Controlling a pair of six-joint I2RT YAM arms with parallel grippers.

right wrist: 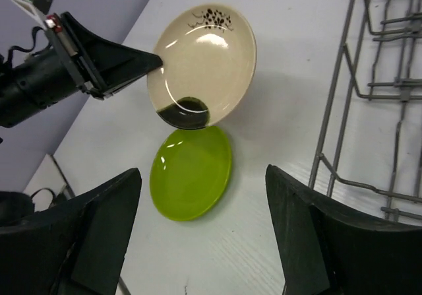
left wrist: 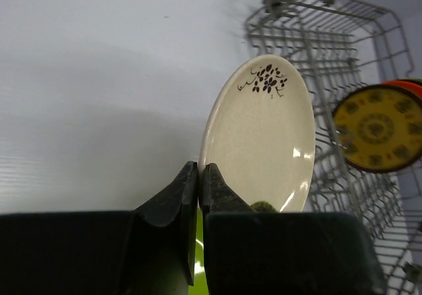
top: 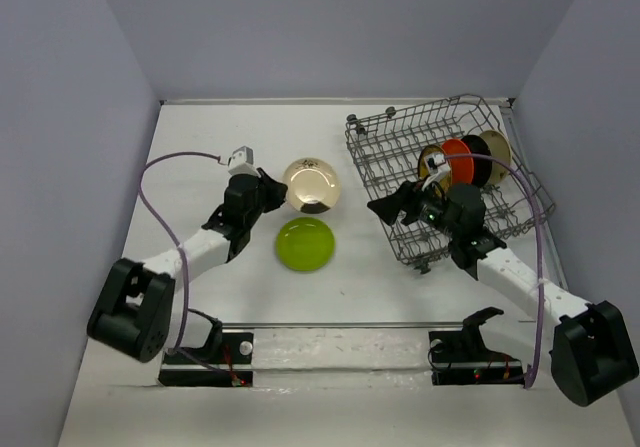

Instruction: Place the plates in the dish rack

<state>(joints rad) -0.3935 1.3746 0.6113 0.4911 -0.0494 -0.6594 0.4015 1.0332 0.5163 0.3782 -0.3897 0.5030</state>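
The cream plate, glossy with a dark leafy sprig at one rim and a dark patch opposite, is near the middle of the table. Its rim is pinched in the clenched left gripper, just beyond the flat lime green plate. The left wrist view shows it tipped steeply up. Only the top view shows the gold-patterned plate, orange plate and black plate together, upright in the dish rack at the far right corner, and the right gripper with fingers spread at the rack's near left side.
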